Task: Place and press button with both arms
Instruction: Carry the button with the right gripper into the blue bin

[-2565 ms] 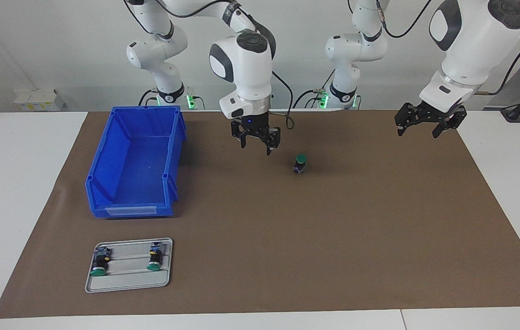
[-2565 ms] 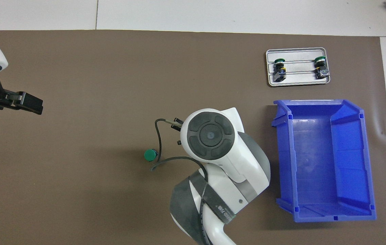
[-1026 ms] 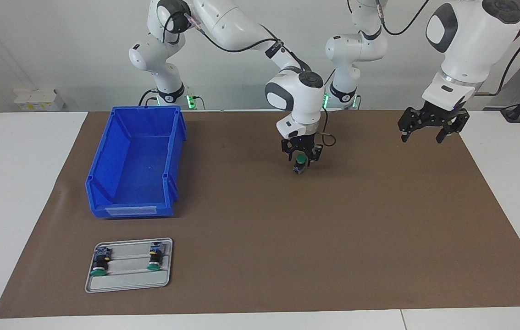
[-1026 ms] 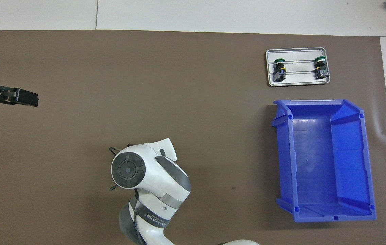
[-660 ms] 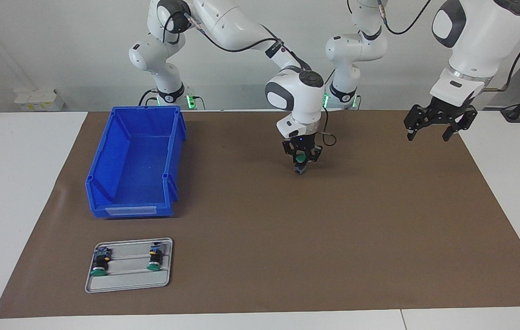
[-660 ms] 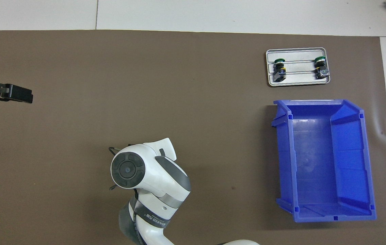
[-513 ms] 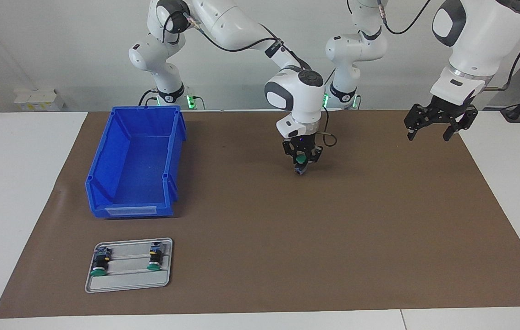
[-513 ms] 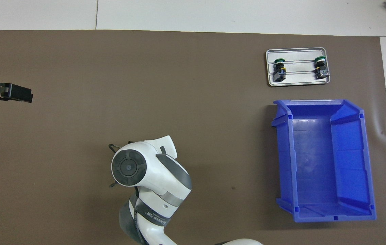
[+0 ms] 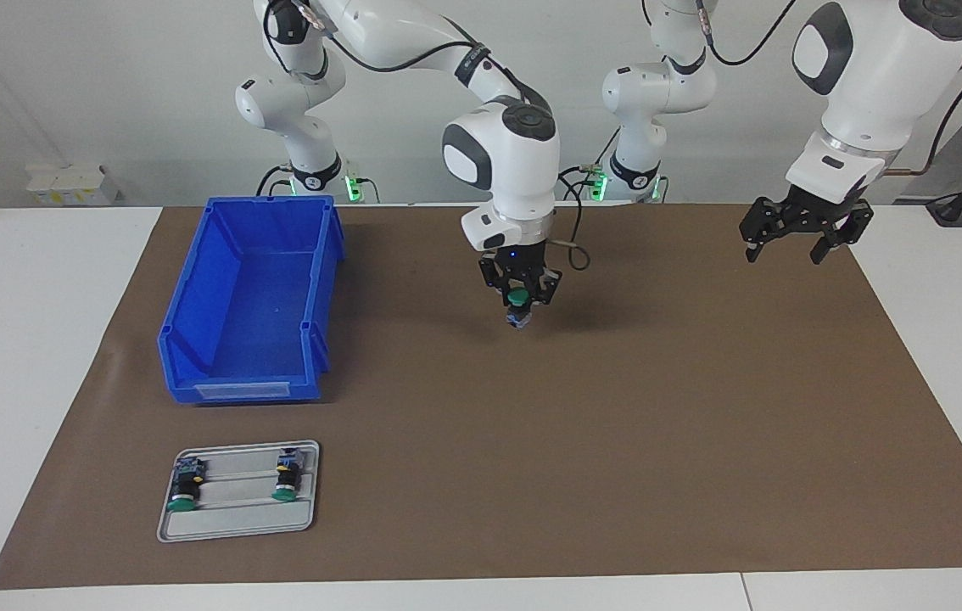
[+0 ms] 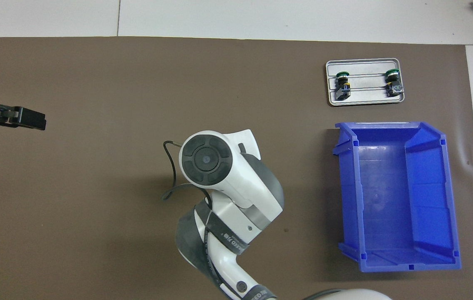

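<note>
Right tool [image 9: 520,299] grips one button [image 9: 517,298]; two lie trayed.

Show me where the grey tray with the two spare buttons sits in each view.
Facing view: grey tray, bottom corner, farther from the robots than the blue bin.
Overhead view: grey tray, upper area, above the blue bin.
Shared landmark: the blue bin beside it.

Probably robotics lab – two white arms [image 9: 498,161], brown-matted table [image 9: 617,475].
</note>
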Tool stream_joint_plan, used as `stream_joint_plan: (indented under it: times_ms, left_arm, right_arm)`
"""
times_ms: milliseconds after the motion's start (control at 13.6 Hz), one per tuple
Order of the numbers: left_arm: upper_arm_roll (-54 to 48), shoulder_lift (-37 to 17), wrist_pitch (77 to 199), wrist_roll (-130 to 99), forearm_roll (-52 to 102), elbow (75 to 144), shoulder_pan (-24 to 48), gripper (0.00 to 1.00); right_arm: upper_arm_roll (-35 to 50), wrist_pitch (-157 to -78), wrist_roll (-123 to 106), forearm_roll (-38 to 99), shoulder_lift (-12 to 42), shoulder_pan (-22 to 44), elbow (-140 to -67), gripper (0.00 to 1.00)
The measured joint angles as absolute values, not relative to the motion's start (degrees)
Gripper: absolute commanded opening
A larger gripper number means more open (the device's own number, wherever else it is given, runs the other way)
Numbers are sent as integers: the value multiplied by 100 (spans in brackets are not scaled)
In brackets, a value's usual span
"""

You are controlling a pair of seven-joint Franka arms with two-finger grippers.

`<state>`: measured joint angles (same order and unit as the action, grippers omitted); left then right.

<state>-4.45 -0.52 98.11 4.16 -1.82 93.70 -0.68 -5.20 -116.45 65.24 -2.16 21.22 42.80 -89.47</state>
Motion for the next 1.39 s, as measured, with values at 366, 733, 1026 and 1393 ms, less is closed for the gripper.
stream_joint_plan:
  times_ms: [366, 733, 1026, 1393]
  left_arm:
    - [-520, -35, 9809, -27, -179, 9377, -67, 100]
    - [-457, -23, 9795, -71, -179, 9411, -142, 100]
    - [-447, -21, 9792, -71, -179, 9413, -223, 100]
    - [-453, -20, 9790, -72, -179, 9415, -223, 100]
  right_arm:
    - [-530, -11310, 6161, -216, 1658, 3345, -9060, 0]
    - [-541, -11217, 6096, -215, 828, 2263, -9814, 0]
    - [-556, -11214, 6133, -214, 233, 1586, -10524, 0]
    - [-567, -11984, 6141, -217, 44, 849, -11410, 0]
